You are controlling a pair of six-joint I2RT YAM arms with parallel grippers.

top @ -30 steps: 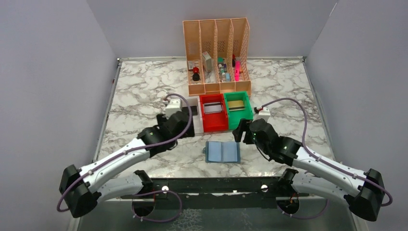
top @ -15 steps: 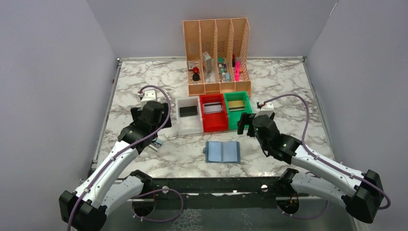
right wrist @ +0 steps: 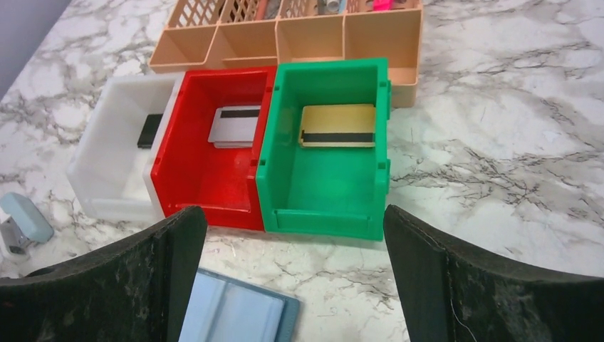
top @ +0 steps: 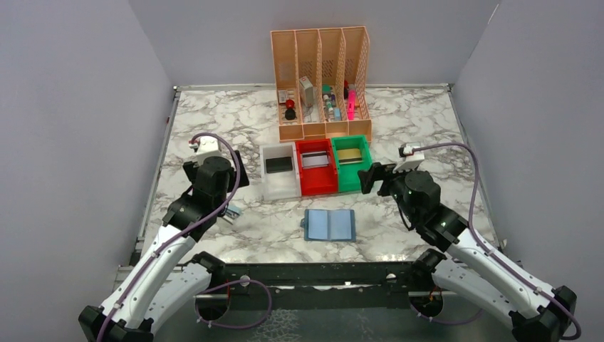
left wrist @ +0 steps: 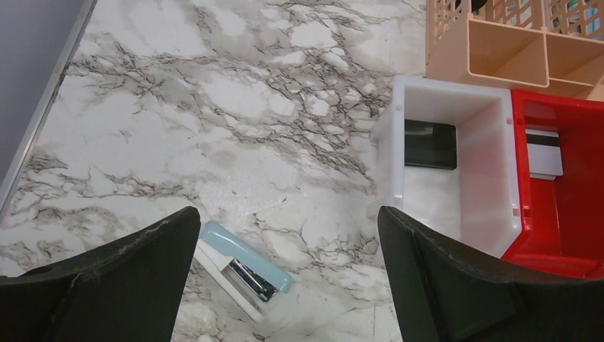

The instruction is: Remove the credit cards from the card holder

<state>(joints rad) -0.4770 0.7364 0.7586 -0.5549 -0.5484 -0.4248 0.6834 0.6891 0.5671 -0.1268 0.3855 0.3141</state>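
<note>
Right claw [right wrist: 290, 214] drawn back, card holder [right wrist: 235, 317] and stapler [right wrist: 21, 217] cropped

Card holder [top: 329, 224]: teal-blue, lying open and flat on the tabletop [top: 214, 121], lighter blue inside facing up. Gold card [top: 348, 154]: flat in the green bin [top: 354, 184], dark stripe up. Silvery-grey card [top: 315, 160]: flat in the red bin [top: 317, 187], stripe up.

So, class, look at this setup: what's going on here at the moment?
The card holder lies open on the table, just in front of the red bin, and neither arm touches it. A gold card sits in the green bin, a silvery card in the red bin. The left tool and the right tool are both open and empty.
</note>
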